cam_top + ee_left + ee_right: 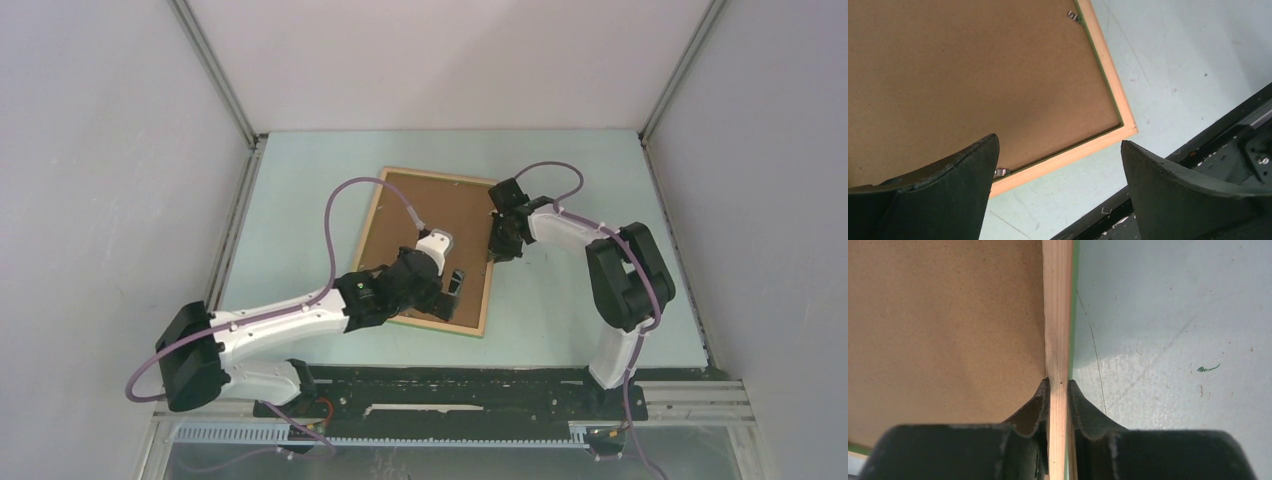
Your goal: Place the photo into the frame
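the right claw [1058,385] grips the frame [1058,315] by its rail. the left claw [1059,142] gapes wide, empty, over the brown board [973,75].

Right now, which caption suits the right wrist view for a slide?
Right gripper pinches the frame by its pale wooden rail, brown backing board at left, table at right.

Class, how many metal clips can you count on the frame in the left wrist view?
2: one clip on the frame's side rail at the picture's top, another on the lower rail near the bottom. Others may be hidden.
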Robot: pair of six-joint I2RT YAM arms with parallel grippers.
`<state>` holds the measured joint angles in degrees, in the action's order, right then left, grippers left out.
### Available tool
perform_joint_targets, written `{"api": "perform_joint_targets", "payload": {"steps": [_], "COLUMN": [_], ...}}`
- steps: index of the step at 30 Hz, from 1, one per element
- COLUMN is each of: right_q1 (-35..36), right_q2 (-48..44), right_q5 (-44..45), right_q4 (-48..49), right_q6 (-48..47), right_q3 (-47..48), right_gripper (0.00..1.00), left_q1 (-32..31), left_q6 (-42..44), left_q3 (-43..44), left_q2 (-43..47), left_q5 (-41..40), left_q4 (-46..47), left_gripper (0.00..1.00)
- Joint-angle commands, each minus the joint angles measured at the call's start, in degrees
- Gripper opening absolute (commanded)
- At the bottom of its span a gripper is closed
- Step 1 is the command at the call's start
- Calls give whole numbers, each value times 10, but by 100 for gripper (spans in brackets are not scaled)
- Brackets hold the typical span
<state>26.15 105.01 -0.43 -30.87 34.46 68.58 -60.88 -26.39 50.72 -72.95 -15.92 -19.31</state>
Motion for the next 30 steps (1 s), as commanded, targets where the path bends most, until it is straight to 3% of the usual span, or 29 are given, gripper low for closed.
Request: {"api": "perform_joint_targets", "payload": {"steps": [1, 5, 10, 12, 16, 22, 26, 30], "right_q1": [17, 19, 26, 28, 26, 12, 0, -8], "right_q2": [18, 28, 52, 57, 33, -41, -80, -88], "right_q5": [49, 65, 64, 56, 28, -47, -77, -67], "right_q4": [-40, -49, -48, -47, -48, -42, -46, -70], "right_q6": [-14, -12, -7, -1, 12, 1, 11, 31], "right_q3": [4, 7, 6, 6, 6, 6, 8, 24], "right_gripper": [20, 43, 49, 43, 0, 0, 0, 0], "left_q1": [2, 2, 2, 2, 1, -19, -107, -160], "left_q6": [27, 36, 41, 44, 60, 132, 268, 362], "left_q3": [-44, -61, -68, -68, -77, -124, -208, -255], "left_q2": [40, 60, 71, 71, 78, 117, 133, 115], "left_q5": [-8, -13, -18, -16, -4, 4, -49, -17], "left_q4": [60, 70, 72, 73, 87, 172, 332, 402], "left_gripper": [100, 100, 100, 100, 100, 100, 100, 100]}}
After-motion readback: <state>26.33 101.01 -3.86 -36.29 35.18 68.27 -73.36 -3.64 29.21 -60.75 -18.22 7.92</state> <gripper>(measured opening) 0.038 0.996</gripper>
